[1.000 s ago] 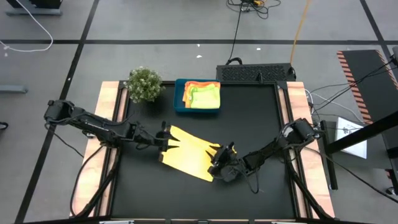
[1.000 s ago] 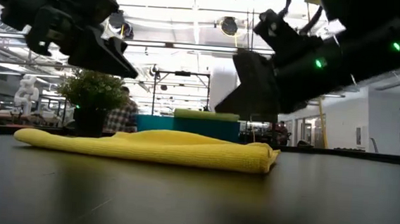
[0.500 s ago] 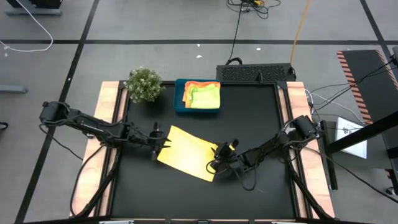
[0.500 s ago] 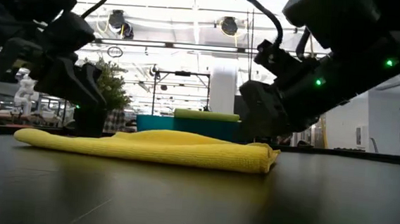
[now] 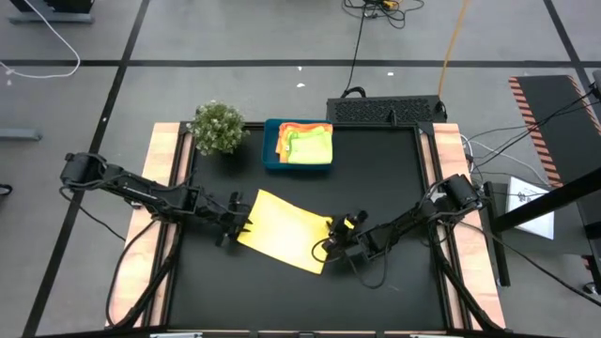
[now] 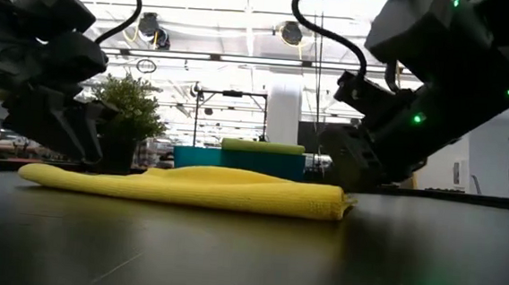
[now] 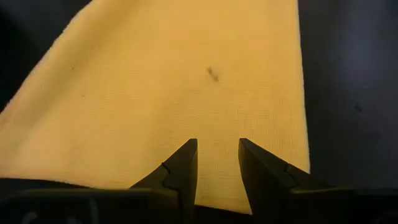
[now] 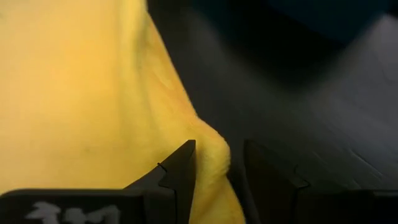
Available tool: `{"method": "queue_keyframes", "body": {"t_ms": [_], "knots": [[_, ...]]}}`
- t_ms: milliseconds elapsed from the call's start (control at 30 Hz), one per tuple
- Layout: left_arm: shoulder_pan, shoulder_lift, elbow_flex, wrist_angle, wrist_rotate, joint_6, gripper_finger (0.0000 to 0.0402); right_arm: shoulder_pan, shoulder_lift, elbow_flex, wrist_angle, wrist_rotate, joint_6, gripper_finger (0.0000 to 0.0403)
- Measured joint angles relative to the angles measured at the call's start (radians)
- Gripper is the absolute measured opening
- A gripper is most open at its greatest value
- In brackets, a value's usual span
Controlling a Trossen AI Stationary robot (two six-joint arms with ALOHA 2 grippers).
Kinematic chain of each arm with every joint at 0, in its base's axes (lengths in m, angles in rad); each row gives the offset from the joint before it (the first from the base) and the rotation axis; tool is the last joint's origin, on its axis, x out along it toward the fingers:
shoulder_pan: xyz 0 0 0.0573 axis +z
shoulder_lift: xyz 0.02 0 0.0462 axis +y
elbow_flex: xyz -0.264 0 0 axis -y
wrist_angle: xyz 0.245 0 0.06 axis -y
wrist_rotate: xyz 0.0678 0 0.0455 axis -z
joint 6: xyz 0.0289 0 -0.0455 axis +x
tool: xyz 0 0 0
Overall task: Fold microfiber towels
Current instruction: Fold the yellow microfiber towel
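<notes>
**Yellow towel lies slantwise between my two grippers**

Yellow microfiber, one towel (image 5: pixel 285 229), lies flat on the black table (image 5: pixel 394 169) in the middle of my workspace, already doubled over judging by the rounded, thick edge in the low view. Its long axis runs on a slant, from the upper left near my left arm down to the lower right near my right arm. More towels sit stacked in the blue tray (image 5: pixel 271 150) at the back, beside the small plant (image 5: pixel 218 125), well apart from the one I am working.

My left gripper (image 7: pixel 217 163) sits low at the towel's left short edge, fingers apart with nothing between them, cloth running away straight ahead of it. My right gripper (image 8: pixel 217 171) is at the opposite end's back corner, fingers likewise apart and empty; the towel's folded corner bulges up just at the gap, touching or almost touching one finger (image 8: pixel 180 171).

What matters for the next move, as I judge it: each arm is at its own end of the long axis, so neither is nearer overall. A second fold would carry one short end over to the other, and the right gripper looks better lined up, with that corner already at its opening.
</notes>
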State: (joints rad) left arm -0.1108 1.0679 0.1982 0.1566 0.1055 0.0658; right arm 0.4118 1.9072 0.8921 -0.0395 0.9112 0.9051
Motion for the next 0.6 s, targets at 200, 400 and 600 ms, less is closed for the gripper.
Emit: {"method": "queue_keyframes", "body": {"t_ms": [200, 400, 600], "knots": [[0.000, 0.000, 0.000, -0.014, 0.001, -0.023, 0.0120, 0.000, 0.000, 0.000, -0.129, 0.004, 0.133, 0.0125], [0.000, 0.000, 0.000, -0.009, 0.001, -0.014, 0.0120, 0.002, -0.004, 0.000, -0.131, 0.004, 0.161, 0.0125], [-0.006, 0.019, 0.001, 0.118, 0.001, -0.028, 0.0120, 0.002, -0.004, 0.000, -0.129, 0.002, 0.161, 0.0125]]}}
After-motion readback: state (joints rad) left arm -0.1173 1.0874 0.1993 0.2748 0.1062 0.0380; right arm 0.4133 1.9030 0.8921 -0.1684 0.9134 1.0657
